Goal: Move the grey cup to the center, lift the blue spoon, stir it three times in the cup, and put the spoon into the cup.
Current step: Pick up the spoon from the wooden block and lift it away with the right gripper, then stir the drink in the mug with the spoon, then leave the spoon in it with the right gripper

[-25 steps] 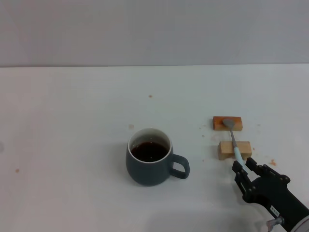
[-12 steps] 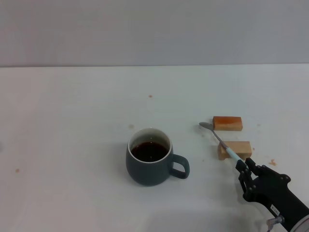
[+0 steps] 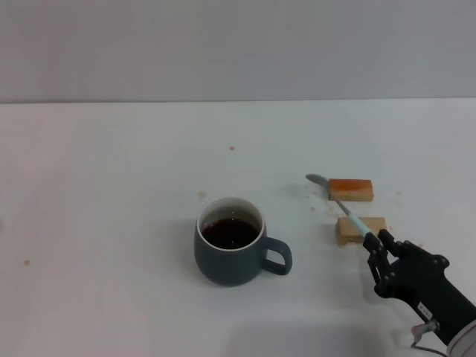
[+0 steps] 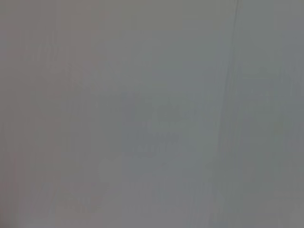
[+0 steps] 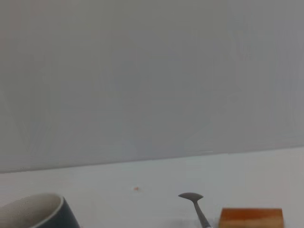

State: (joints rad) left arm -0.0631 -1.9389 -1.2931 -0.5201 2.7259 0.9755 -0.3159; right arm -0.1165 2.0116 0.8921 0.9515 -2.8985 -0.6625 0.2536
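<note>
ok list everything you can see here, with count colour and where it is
grey cup: 1, dark slate grey with white inside, near the table's centre, handle toward the robot's right, dark brown liquid inside
blue spoon: 1, grey metal bowl with pale blue handle, lifted off the blocks and tilted, bowl pointing away and to the left, handle end in the right gripper
wooden blocks: 2, the far one orange-brown, the near one pale tan, right of the cup
table: 1, white, with a few small brownish specks
right gripper: 1, black, at the lower right, shut on the spoon's handle
left gripper: not in view
</note>
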